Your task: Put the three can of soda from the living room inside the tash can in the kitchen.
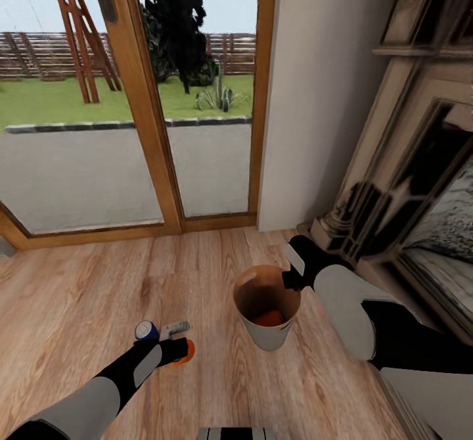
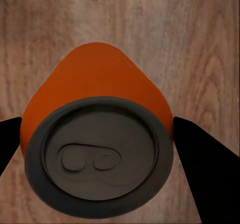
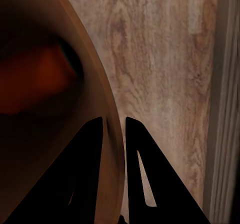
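Note:
In the living room, the tash can (image 1: 263, 338) stands on the wood floor with one orange can of soda (image 1: 269, 318) lying inside it. My right gripper (image 1: 289, 279) is shut on its brown rim (image 3: 107, 98), one finger inside and one outside; the can inside shows as an orange blur (image 3: 35, 78). To the left, a second orange can of soda (image 1: 188, 351) stands upright on the floor. My left gripper (image 1: 179, 350) is closed around that can (image 2: 97, 154), a finger against each side. The dark blue can of soda (image 1: 146, 330) stands just beside it.
Wood-framed glass doors (image 1: 148, 131) run along the far side, with a white wall (image 1: 315, 98) to their right. The ornate fireplace (image 1: 407, 184) stands close on the right, beside my right arm. A small grey object (image 1: 176, 326) lies on the floor by the blue can.

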